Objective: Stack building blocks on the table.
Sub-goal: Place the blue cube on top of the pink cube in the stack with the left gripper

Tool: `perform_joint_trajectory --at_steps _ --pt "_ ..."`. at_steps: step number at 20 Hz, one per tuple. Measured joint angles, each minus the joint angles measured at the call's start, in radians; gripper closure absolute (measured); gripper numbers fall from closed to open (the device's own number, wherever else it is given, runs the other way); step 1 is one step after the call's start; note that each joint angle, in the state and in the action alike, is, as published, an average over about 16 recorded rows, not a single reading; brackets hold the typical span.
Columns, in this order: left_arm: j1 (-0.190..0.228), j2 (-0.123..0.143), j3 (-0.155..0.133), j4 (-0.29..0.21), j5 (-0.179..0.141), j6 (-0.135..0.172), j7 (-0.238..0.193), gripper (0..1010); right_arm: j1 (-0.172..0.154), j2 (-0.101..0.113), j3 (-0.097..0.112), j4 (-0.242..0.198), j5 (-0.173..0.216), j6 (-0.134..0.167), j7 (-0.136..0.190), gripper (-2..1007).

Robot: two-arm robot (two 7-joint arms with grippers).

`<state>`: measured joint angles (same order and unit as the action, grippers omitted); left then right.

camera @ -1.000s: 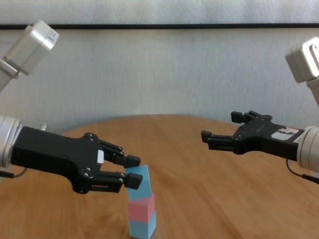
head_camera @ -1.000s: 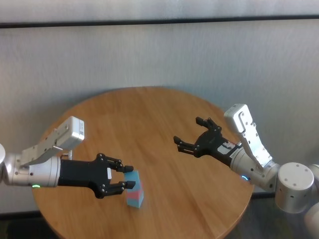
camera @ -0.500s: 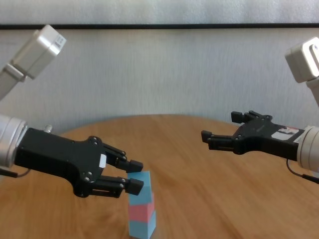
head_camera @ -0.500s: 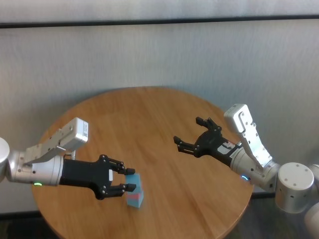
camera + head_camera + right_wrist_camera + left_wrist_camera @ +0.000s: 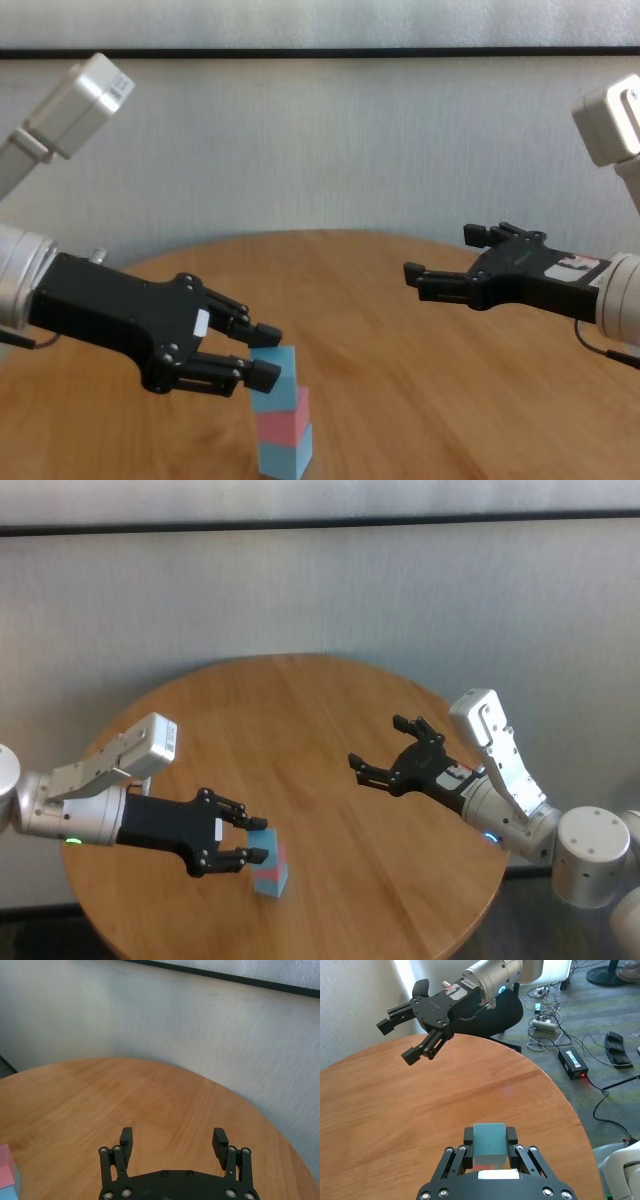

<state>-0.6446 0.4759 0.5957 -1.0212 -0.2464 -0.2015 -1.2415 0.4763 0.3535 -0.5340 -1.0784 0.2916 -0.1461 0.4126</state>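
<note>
Stack of three building blocks (image 5: pixel 283 415) stands near the front edge of the table (image 5: pixel 330 740): blue base, pink middle, top blue block (image 5: pixel 275 368) sitting skewed. Left gripper (image 5: pixel 262 354) holds that top block, fingers closed on its sides. Right gripper (image 5: pixel 432 281) hovers well right of the stack, fingers spread, holding nothing. Risk: a finger brushing the top block on retreat could topple the stack.

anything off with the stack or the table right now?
Nothing stands out. The three blocks form one column on the table: bottom blue block, pink block, top blue block. The top block sits slightly offset. The left gripper holds it, fingers closed on its sides. The right gripper hovers open, apart.
</note>
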Motion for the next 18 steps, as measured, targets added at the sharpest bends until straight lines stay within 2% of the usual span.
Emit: perform_joint_trajectory --at_steps 10,18 --pt "-0.034 -0.014 0.026 0.047 -0.008 -0.015 0.003 622 0.0 0.0 0.0 0.0 0.0 0.0 0.0 0" --pt "-0.045 -0.015 0.039 0.06 -0.019 -0.009 0.019 622 0.0 0.0 0.0 0.0 0.0 0.0 0.0 0"
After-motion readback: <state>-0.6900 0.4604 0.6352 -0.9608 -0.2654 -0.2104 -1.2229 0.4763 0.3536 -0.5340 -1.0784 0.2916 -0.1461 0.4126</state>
